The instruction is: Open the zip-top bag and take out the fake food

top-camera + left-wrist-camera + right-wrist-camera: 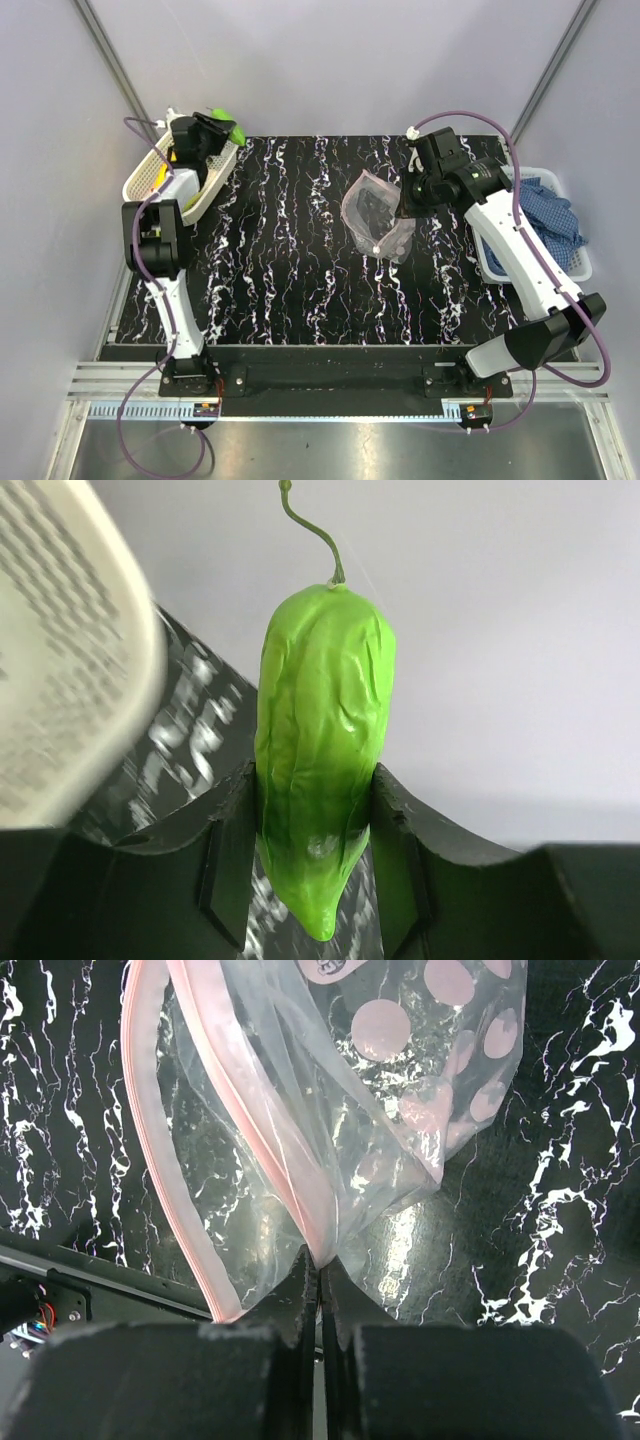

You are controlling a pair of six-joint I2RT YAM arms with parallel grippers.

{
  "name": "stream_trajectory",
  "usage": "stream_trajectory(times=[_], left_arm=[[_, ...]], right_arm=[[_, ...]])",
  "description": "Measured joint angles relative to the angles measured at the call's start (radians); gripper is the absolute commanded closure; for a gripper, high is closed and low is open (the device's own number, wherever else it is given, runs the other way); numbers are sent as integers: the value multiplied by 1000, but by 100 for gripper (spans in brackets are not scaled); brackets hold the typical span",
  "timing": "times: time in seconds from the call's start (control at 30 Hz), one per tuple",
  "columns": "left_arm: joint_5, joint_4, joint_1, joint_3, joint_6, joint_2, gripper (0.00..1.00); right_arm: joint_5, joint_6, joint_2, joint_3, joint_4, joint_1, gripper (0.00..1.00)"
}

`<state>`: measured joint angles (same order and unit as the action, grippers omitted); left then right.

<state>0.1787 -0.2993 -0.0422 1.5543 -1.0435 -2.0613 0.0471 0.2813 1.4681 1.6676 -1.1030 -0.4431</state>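
Note:
My left gripper (pixel 222 131) is shut on a green toy pepper (pixel 322 750) with a thin curled stem and holds it over the far end of the white mesh basket (pixel 150 172) at the back left. The pepper also shows in the top view (pixel 234 130). My right gripper (pixel 404 205) is shut on the pink zip edge of the clear zip-top bag (pixel 377 215) and holds it above the table's middle right. In the right wrist view the bag (pixel 330 1110) hangs open, dotted with pale rounds, and looks empty. Something yellow shows in the basket under the left arm.
The black marbled table (pixel 290 270) spreads between the arms. A white crate holding a blue checked cloth (pixel 545 215) stands at the right edge. The basket's rim (pixel 70 650) is close on the left in the left wrist view. Grey walls enclose the back.

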Motion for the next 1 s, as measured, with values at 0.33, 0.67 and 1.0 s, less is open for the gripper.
stream_trajectory(times=[0.33, 0.67, 1.0], left_arm=[[-139, 236, -130, 232, 84, -149, 44], [-271, 507, -115, 335, 142, -185, 1], [-255, 602, -6, 51, 148, 83, 1]], right_arm=[[-13, -14, 10, 13, -40, 0, 100], [-18, -32, 44, 34, -48, 0, 100], [-126, -43, 65, 107, -105, 0, 86]])
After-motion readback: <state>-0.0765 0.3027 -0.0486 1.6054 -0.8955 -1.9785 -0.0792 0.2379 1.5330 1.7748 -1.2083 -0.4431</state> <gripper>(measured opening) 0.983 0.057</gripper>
